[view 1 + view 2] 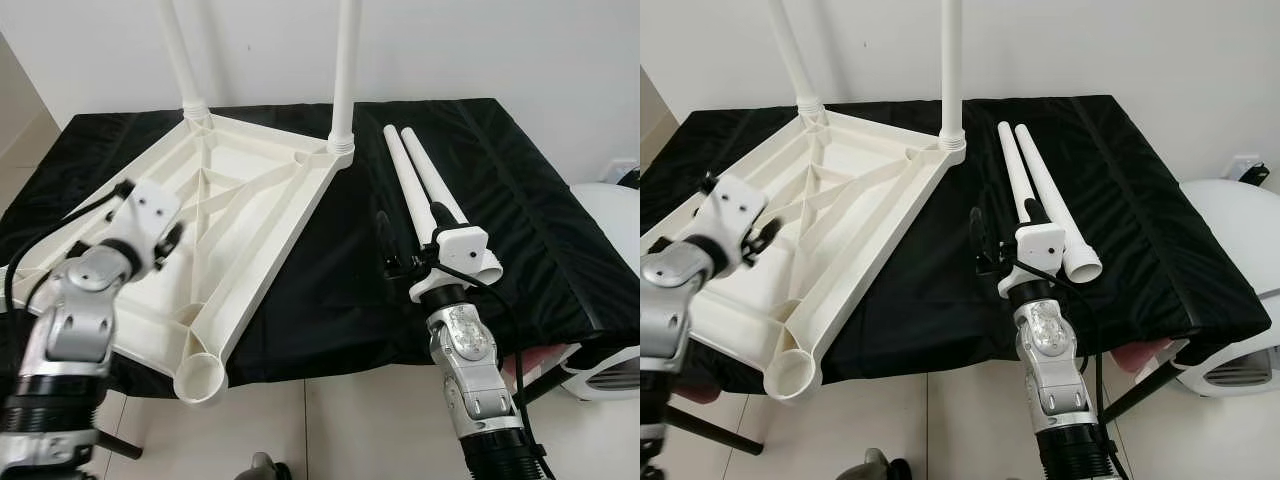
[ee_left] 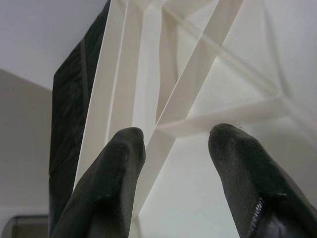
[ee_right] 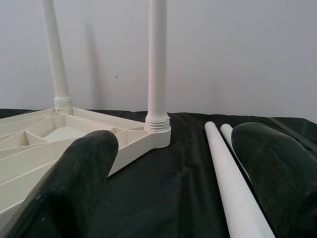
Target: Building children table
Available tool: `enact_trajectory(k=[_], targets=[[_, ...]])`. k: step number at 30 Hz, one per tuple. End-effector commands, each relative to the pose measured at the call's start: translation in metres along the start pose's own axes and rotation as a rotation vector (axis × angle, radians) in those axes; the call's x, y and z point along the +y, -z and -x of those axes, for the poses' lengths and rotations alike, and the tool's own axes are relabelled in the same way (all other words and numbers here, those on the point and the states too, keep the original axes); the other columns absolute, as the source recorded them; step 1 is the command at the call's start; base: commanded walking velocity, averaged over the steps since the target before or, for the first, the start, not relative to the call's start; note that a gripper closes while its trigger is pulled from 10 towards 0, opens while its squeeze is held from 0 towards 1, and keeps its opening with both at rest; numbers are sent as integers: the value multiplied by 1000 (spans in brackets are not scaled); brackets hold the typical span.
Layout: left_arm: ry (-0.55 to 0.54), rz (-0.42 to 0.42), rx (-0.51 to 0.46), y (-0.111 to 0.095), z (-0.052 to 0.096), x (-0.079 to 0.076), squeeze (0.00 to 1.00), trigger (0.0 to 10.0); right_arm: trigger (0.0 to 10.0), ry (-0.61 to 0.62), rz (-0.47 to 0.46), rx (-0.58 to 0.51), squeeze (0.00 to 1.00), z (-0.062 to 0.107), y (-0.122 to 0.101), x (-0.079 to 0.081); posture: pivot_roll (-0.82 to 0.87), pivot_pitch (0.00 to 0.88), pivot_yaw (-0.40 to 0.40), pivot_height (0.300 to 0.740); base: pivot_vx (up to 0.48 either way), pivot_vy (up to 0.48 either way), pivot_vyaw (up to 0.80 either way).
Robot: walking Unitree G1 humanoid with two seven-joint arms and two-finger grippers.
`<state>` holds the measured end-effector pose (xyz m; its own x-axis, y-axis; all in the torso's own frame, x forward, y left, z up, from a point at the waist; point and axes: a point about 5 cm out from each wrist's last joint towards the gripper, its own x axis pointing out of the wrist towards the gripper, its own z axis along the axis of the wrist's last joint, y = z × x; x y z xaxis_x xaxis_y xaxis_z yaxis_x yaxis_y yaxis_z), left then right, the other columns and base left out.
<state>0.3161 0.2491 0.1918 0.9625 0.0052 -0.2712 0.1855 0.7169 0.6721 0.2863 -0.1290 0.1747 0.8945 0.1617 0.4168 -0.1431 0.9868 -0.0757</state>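
The white children's table top [image 1: 250,200] lies upside down on a black cloth. Two white legs [image 1: 346,70] [image 1: 180,55] stand upright in its far corner sockets. Two loose white legs [image 1: 410,180] lie side by side on the cloth to its right. My right gripper [image 3: 173,163] is open at their near ends, low over the cloth, one finger [image 3: 277,173] over them, holding nothing. My left gripper [image 2: 176,144] hangs open above the ribbed underside at the top's left part [image 1: 160,215], also holding nothing.
An unfilled round socket [image 1: 203,380] sits at the top's near corner, overhanging the cloth's front edge. The black cloth [image 1: 520,200] runs on to the right of the loose legs. A white rounded appliance [image 1: 610,230] stands at the right. Tiled floor [image 1: 350,430] lies below.
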Motion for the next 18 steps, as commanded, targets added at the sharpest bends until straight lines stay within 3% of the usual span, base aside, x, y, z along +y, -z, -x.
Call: enact_trajectory(k=[1, 7, 13, 16, 18], targets=[[-190, -22, 41, 7, 1, 7, 0, 10000, 10000, 5, -4, 10, 0, 2, 0, -2, -2, 100, 27, 740, 0, 0, 0], [-156, -68, 97, 15, 2, 5, 0, 10000, 10000, 6, -7, 6, 0, 2, -2, -2, -3, 106, 29, 740, 0, 0, 0], [83, -118, 119, 17, 3, -39, 0, 10000, 10000, -42, -26, 8, 0, 2, -9, 1, -5, 118, 25, 740, 0, 0, 0], [111, -126, 116, 17, 4, -45, 0, 10000, 10000, -55, -27, 13, 0, 3, -9, 1, -6, 121, 24, 740, 0, 0, 0], [193, -140, 116, 20, 8, -61, 0, 10000, 10000, -123, -33, 56, 0, 13, -5, 4, -10, 128, 24, 740, 0, 0, 0]])
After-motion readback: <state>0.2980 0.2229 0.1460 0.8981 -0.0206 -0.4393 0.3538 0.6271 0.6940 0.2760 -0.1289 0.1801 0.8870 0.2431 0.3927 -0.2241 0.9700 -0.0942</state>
